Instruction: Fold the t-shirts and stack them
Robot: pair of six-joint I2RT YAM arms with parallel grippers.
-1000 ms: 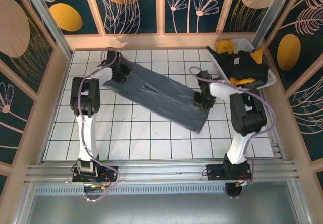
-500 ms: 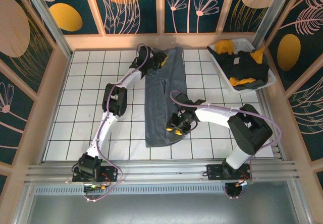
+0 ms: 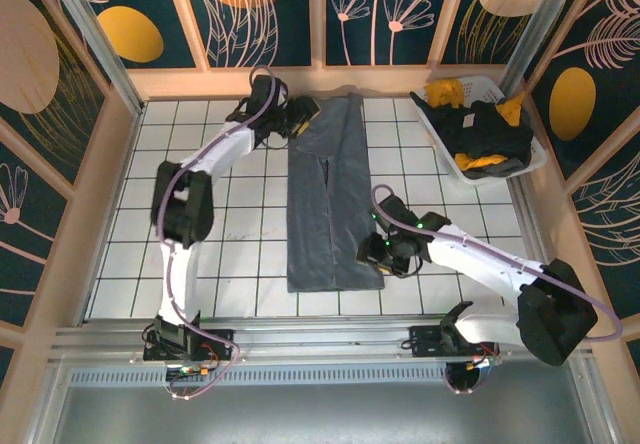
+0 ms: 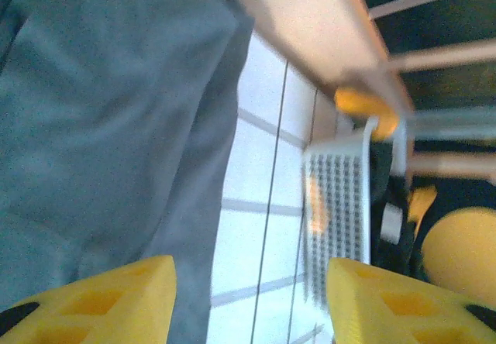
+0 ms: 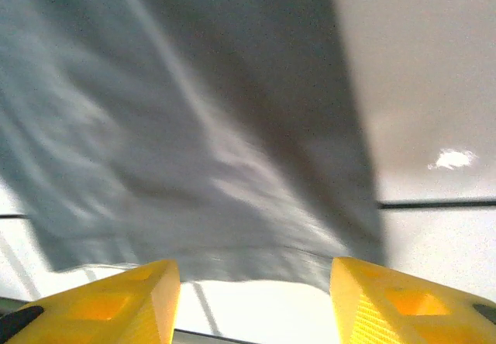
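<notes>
Left gripper (image 3: pixel 300 116), jaws apart and empty, sits at the far end of the grey-blue trousers (image 3: pixel 330 204), a long strip on the counter (image 3: pixel 240 254); right gripper (image 3: pixel 376 255), open and empty, flanks its near corner. Pinch both ends squarely before you fold.

Both arms are built of white tubular links joined by bulky black joint housings. Thin lilac cables are looped loosely along the left arm (image 3: pixel 180 209) and the right arm (image 3: pixel 480 261). The bases (image 3: pixel 180 339) are formed of black blocks with small coloured wiring. The left gripper (image 4: pixel 248 305) and right gripper (image 5: pixel 252 305) are fitted with blocky yellow fingers (image 5: pixel 116 305), moulded with shallow recessed pockets.
</notes>
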